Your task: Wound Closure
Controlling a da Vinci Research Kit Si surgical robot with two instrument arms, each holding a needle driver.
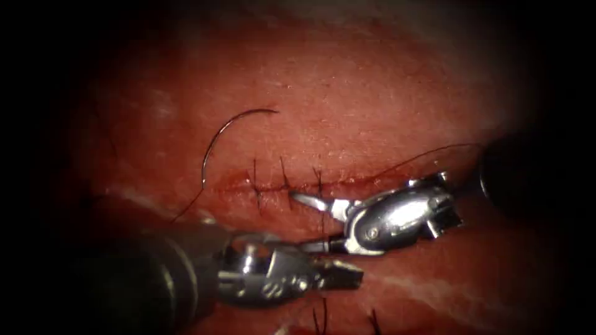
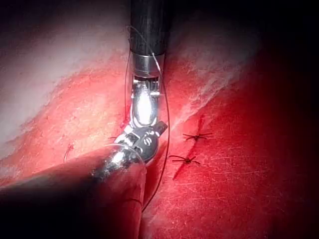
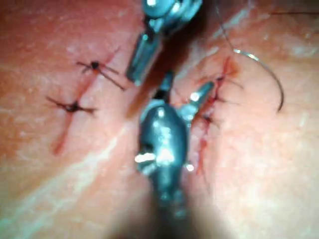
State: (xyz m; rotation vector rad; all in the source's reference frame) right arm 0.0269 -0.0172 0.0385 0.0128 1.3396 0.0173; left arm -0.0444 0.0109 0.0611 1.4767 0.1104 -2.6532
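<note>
Above the cut [image 1: 323, 185], toward its left end, the needle [image 1: 218, 138] lies loose on the tissue [image 1: 372, 93], held by neither tool. Right tool [image 1: 305, 220] spreads its jaws beside the stitches [image 1: 284, 181], holding nothing; left tool [image 1: 347, 273] below looks clenched, seemingly empty.

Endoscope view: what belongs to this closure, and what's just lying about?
Job: cut with three stitches; needle, loose on tissue above cut's left end; thread; right tool, open, empty; left tool, shut, empty.
Lying about: older stitches below the tools.
</note>
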